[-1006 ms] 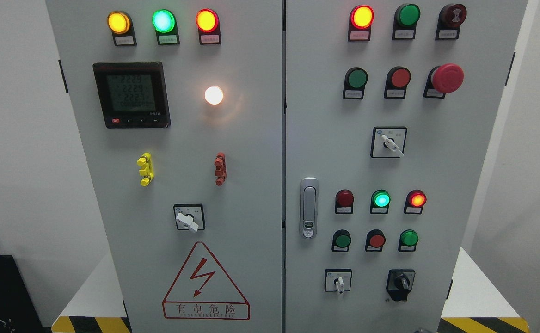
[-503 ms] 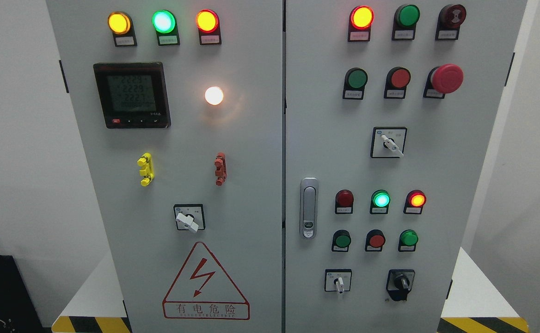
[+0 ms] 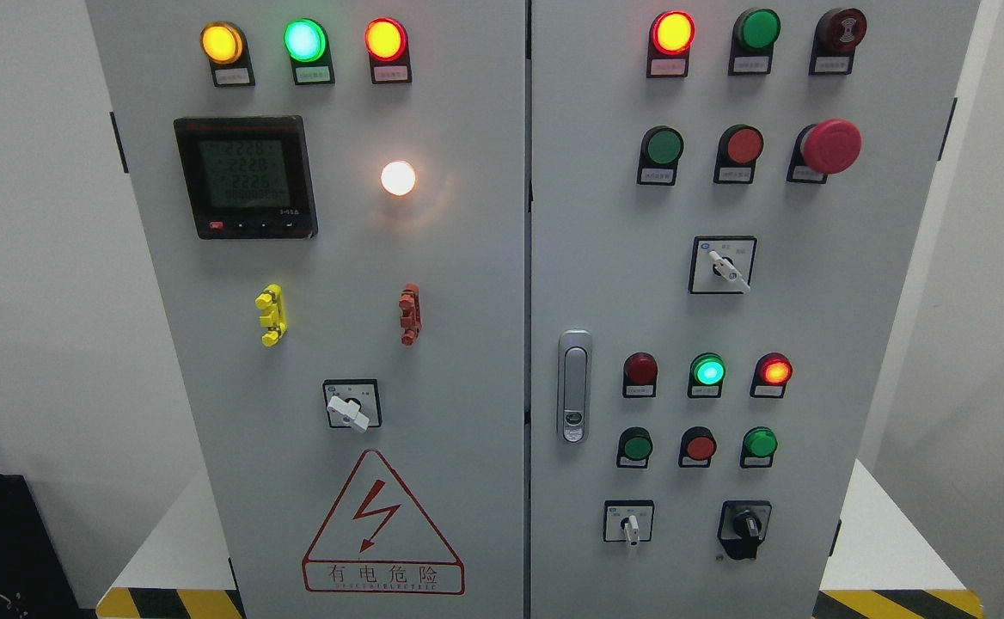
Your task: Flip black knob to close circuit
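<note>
The black knob (image 3: 747, 524) sits at the lower right of the right cabinet door (image 3: 605, 284), on a black plate, its handle pointing roughly down. A white selector switch (image 3: 631, 524) stands to its left. Above them are a row of push buttons, with a green one (image 3: 760, 443) over the knob, and a row of lamps, one lit green (image 3: 708, 371) and one lit red (image 3: 775, 370). Neither of my hands nor any arm shows in the head view.
The left door carries a digital meter (image 3: 245, 176), a lit white lamp (image 3: 398, 178), a white selector (image 3: 350, 410) and a red warning triangle (image 3: 382, 524). A red mushroom stop button (image 3: 830, 146) juts out at the upper right. A door latch (image 3: 574, 385) sits mid-cabinet.
Only the digits on the meter have changed; nothing else has moved.
</note>
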Robot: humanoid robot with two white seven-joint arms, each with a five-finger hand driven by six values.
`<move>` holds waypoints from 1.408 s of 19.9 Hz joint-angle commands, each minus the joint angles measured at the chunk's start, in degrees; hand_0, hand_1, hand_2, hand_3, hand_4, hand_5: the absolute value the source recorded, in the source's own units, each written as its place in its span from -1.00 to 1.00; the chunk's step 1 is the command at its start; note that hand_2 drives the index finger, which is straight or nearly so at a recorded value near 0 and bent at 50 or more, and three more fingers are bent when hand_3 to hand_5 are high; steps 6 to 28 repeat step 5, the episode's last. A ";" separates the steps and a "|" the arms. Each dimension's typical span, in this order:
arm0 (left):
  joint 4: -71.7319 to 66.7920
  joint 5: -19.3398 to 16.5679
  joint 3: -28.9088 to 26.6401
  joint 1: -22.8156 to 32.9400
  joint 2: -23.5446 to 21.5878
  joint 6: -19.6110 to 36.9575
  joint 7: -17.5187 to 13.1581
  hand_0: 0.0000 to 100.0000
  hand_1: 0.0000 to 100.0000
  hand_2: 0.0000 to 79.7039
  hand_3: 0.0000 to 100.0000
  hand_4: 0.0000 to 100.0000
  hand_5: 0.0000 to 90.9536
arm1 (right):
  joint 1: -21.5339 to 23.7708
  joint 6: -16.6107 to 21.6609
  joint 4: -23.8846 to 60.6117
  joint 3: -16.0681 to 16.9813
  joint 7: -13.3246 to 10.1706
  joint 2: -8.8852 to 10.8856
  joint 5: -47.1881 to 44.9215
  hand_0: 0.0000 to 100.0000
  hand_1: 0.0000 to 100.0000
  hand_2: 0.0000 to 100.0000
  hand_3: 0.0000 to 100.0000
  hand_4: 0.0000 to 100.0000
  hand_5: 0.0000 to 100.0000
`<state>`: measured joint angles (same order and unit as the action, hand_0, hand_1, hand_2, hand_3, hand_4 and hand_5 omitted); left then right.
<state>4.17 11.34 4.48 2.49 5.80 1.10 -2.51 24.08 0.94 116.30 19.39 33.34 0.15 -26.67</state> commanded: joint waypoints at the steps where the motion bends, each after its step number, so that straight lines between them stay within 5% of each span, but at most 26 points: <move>1: -0.03 0.00 0.00 0.06 0.00 -0.04 0.05 -0.76 0.11 -1.00 -1.00 -1.00 -1.00 | 1.85 0.20 1.47 -0.05 0.24 -1.73 -0.92 -1.00 -1.00 -1.00 -1.00 -1.00 -1.00; 28: -0.03 0.00 0.00 0.06 0.00 -0.04 0.05 -0.76 0.11 -1.00 -1.00 -1.00 -1.00 | 1.76 0.11 1.38 -0.23 0.15 -1.64 -0.92 -1.00 -1.00 -1.00 -1.00 -1.00 -1.00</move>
